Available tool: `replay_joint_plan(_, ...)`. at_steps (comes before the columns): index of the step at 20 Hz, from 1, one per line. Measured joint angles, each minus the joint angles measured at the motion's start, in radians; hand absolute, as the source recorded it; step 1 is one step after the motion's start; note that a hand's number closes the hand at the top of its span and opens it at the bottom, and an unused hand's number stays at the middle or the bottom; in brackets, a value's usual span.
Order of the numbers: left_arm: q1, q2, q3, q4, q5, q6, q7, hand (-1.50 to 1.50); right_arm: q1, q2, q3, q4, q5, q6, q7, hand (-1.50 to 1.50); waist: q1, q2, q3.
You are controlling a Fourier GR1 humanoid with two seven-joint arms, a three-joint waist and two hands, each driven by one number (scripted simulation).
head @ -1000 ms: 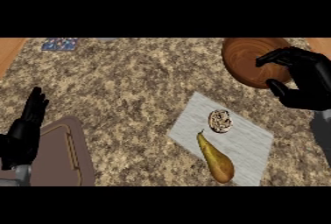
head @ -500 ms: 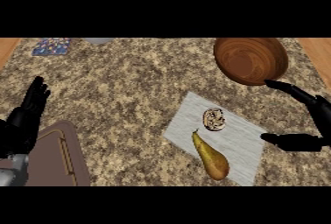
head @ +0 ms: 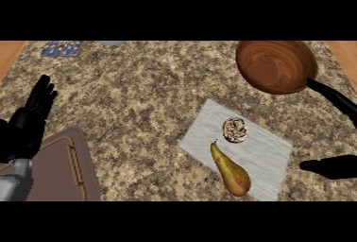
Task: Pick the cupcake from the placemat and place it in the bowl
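The cupcake (head: 235,130) lies on the pale grey placemat (head: 268,151) right of centre, a small round brown thing seen from above. A yellow-brown pear (head: 231,169) lies on the same mat just below it. The brown wooden bowl (head: 276,65) stands at the upper right with nothing in it. My right hand (head: 335,166) shows at the right edge, its thumb low beside the mat and a finger (head: 336,99) stretched up toward the bowl's rim. It is open and holds nothing. My left hand (head: 29,124) rests open at the left edge, fingers up.
A brown cutting board (head: 59,172) lies at the lower left under my left forearm. A blue patterned item (head: 61,47) sits at the far upper left. Wooden strips border the speckled counter (head: 140,94) at both upper corners.
My right hand has drawn down from beside the bowl and spread wide at the right edge. The view has hardly shifted, so the bowl and mat sit about as high as before. Cupcake and pear lie as before.
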Motion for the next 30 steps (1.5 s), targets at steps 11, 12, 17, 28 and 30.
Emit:
replay_joint_plan(11, -0.023, -0.045, -0.005, 0.003, -0.046, -0.010, 0.012, 0.00, -0.369, -0.038, 0.123, 0.081, 0.023, 0.274, 0.331, -1.50, 0.027, 0.004, -0.001)
replay_joint_plan(12, -0.024, -0.049, -0.005, 0.003, -0.047, -0.012, 0.013, 0.00, -0.399, -0.035, 0.138, 0.108, 0.026, 0.301, 0.345, -1.50, 0.027, 0.005, -0.001)
replay_joint_plan(17, -0.027, -0.055, 0.002, -0.012, -0.056, -0.018, 0.025, 0.00, -0.513, 0.022, 0.235, 0.225, 0.059, 0.417, 0.413, -1.50, 0.029, 0.005, -0.001)
replay_joint_plan(28, -0.021, -0.055, 0.058, 0.008, -0.056, -0.065, 0.018, 0.00, -0.612, 0.139, 0.335, 0.414, 0.112, 0.645, 0.479, -1.50, 0.017, 0.003, 0.000)
replay_joint_plan(30, -0.006, -0.073, 0.050, -0.012, -0.073, -0.053, 0.024, 0.00, -0.615, 0.163, 0.352, 0.437, 0.145, 0.661, 0.482, -1.50, 0.017, 0.003, 0.000)
